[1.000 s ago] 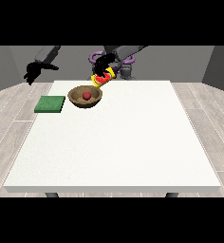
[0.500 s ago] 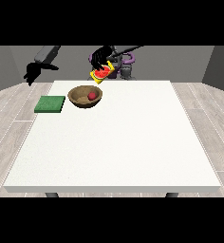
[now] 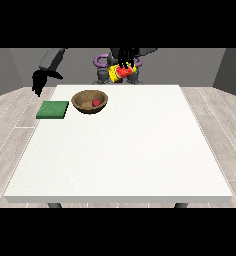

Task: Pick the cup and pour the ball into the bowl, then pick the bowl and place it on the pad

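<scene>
The hand at the view's right (image 3: 124,56) curls round the cup (image 3: 121,72) — the ball (image 3: 96,102) lies in the bowl (image 3: 90,101) beside the pad (image 3: 53,110) — the other hand's (image 3: 38,81) fingers I cannot tell.

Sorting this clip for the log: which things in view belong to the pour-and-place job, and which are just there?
Part of the job:
- cup, red and yellow, held up by the hand at the view's right
- ball, red, lying in the bowl
- bowl, brown, on the table
- pad, green, beside the bowl

Just there:
- table, white
- hand at the view's left, holding nothing
</scene>
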Available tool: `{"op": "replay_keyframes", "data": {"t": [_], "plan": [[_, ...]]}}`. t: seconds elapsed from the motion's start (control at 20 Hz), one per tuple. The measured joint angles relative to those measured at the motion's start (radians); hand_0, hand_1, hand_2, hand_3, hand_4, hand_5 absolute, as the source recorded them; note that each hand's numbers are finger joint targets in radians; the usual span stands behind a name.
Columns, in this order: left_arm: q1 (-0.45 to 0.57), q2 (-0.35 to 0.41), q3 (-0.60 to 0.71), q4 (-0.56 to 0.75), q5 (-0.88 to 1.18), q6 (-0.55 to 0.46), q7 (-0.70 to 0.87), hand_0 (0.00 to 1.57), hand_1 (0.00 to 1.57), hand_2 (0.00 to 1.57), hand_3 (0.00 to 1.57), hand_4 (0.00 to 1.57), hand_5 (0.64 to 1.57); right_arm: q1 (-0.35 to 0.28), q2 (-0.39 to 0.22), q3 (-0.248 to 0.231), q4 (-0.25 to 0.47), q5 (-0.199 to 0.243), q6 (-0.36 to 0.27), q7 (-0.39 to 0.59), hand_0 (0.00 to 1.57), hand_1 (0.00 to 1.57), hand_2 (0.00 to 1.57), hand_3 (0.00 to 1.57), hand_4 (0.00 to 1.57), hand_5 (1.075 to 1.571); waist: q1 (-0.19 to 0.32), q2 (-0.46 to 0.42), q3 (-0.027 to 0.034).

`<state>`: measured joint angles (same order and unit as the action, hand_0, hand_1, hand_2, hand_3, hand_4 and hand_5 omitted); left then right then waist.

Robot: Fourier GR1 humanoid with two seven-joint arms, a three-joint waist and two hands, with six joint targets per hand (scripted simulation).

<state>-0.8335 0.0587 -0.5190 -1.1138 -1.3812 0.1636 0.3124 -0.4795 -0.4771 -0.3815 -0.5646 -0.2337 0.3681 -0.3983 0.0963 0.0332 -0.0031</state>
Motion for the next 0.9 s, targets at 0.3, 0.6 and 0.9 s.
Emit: {"op": "replay_keyframes", "data": {"t": [0.3,0.6,0.9], "plan": [[0.092,0.03,0.221,-0.073,0.3,0.088,-0.121,1.24,1.24,1.57,1.24,0.91,1.546,0.008,0.001,-0.017,-0.018,-0.014,-0.019,-0.015,0.0,0.0,0.0,0.0,0.22,1.565,0.043,0.069,-0.0011],[0.146,-0.002,0.407,-0.109,0.63,0.105,-0.287,0.52,0.52,0.0,0.0,0.83,1.545,-0.002,0.043,-0.017,-0.049,-0.032,-0.022,-0.03,0.0,0.0,0.0,0.0,0.39,1.57,0.039,0.17,-0.0012],[0.203,-0.044,0.505,-0.079,0.91,0.103,-0.439,0.0,0.0,0.0,0.0,0.0,1.518,-0.037,0.109,0.024,-0.1,-0.025,-0.047,0.008,0.0,0.0,0.0,0.0,0.29,1.553,-0.011,0.219,-0.0006]]}}
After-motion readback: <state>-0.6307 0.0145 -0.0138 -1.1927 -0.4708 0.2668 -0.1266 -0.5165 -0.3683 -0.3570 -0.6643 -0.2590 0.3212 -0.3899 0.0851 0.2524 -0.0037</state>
